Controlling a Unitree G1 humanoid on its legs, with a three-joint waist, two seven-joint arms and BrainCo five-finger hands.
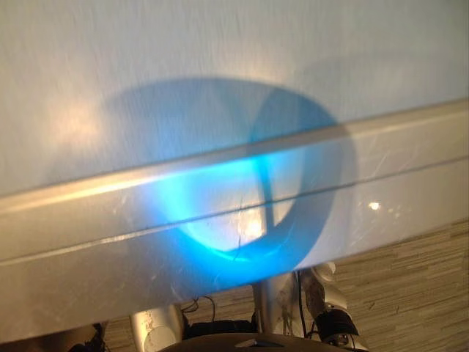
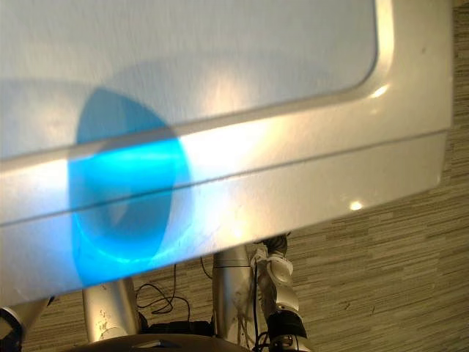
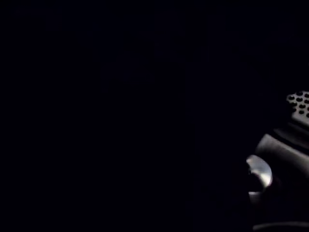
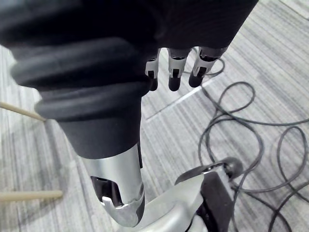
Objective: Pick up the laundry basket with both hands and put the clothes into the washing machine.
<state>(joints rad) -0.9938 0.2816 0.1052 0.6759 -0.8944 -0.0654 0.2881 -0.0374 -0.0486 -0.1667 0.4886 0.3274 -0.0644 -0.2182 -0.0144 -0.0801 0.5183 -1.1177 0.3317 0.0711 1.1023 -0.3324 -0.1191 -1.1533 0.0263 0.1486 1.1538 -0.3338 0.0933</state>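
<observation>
Your right hand [image 4: 175, 77] hangs over the striped floor [image 4: 270, 58]. Its fingers [image 4: 195, 72] are straight, side by side in a row, and hold nothing. Two pale wooden rods [image 4: 29, 195] show against the floor near it.

Your left hand [image 3: 285, 159] is a dark shape in near blackness, and you cannot tell its state from there. A patch of perforated metal [image 3: 300, 102] catches the light just beside it.

From your head you look down on the washing machine [image 2: 220, 59] from very close. It has a pale panel with a rounded corner, framed by a raised silver rim [image 2: 410, 95], and a seam [image 2: 330, 158] runs along the front band below. A blue glow [image 2: 124, 183] lies across the rim and band. The same striped floor shows past the machine's front edge.
</observation>
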